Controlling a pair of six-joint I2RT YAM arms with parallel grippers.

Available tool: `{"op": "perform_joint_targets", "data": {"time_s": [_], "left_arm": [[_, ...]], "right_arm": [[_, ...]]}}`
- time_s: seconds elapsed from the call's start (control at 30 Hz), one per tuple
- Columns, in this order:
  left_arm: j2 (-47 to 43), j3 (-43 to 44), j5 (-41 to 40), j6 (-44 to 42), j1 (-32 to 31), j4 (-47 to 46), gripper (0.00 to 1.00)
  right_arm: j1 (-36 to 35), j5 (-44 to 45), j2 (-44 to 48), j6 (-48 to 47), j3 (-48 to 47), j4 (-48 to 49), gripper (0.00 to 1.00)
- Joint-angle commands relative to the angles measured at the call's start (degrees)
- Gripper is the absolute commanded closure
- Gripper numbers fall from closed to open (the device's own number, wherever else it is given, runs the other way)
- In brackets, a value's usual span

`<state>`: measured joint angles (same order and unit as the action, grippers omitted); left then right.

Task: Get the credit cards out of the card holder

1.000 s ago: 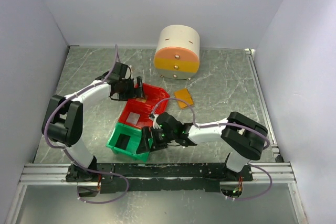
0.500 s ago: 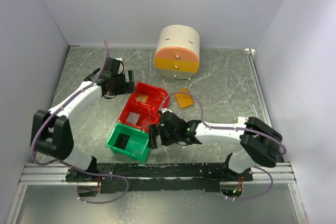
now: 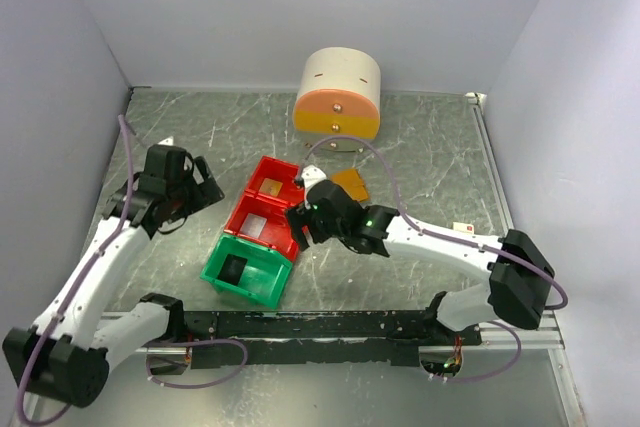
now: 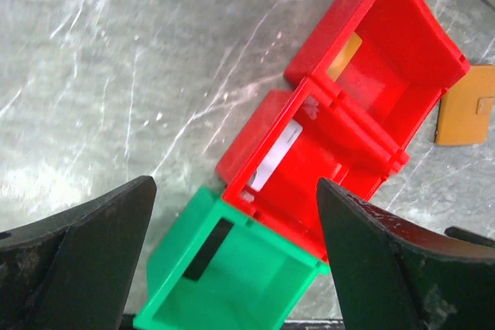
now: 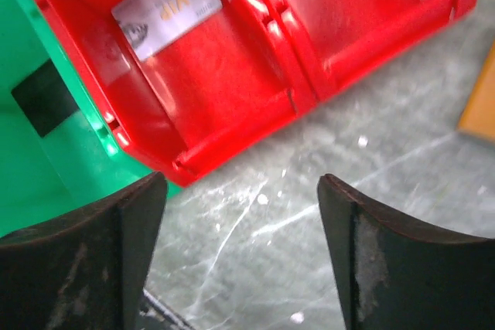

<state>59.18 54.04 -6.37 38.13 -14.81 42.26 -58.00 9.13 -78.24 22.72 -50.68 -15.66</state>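
Seemingly I'm still at work, left claw hanging spread and right claw closing, both empty, credit cards (image 5: 166,7) lying in red bins (image 5: 255,125).

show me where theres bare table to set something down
Bare table at the far right, bordered by the round drawer unit, the card holder and the right wall. Another patch far left, between the drawer unit and the left wall. Crowded mid-table: two red bins and the green bin in a row, the right gripper closing just beside them.
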Motion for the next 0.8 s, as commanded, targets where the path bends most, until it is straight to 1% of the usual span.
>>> {"op": "perform_joint_targets", "data": {"time_s": [0.0, 0.1, 0.13, 0.27, 0.4, 0.57, 0.67, 0.77], "left_arm": [[-6.9, -1.8, -2.1, 7.3, 0.3, 8.2, 0.03], [-11.1, -2.8, -1.8, 9.4, 0.3, 10.4, 0.03], [-12.3, -3.0, -1.6, 10.2, 0.3, 11.3, 0.03], [-16.0, -3.9, 1.5, 11.8, 0.3, 12.1, 0.03], [-18.0, -4.6, 3.5, 12.1, 0.3, 12.1, 0.03], [-17.9, -4.1, 3.0, 11.5, 0.3, 12.6, 0.03], [-17.0, -3.1, 2.7, 11.0, 0.3, 13.0, 0.03], [-16.6, -2.5, 2.6, 10.6, 0.3, 13.1, 0.03]], "right_arm": [[0.2, 0.4, -3.9, -14.2, -4.4, 3.5, 0.25], [0.4, 2.5, -7.2, -18.6, -6.3, 6.0, 0.3], [0.7, 2.4, -8.7, -19.8, -8.2, 5.7, 0.31], [4.4, -1.2, -16.4, -22.2, -17.5, -2.3, 0.37], [8.3, -8.0, -20.5, -25.2, -22.3, -5.7, 0.37], [8.6, -16.8, -23.5, -27.4, -23.9, -6.8, 0.38], [8.6, -18.8, -24.6, -27.0, -24.2, -6.1, 0.38], [8.6, -18.6, -26.0, -26.5, -24.7, -5.8, 0.38]]}}
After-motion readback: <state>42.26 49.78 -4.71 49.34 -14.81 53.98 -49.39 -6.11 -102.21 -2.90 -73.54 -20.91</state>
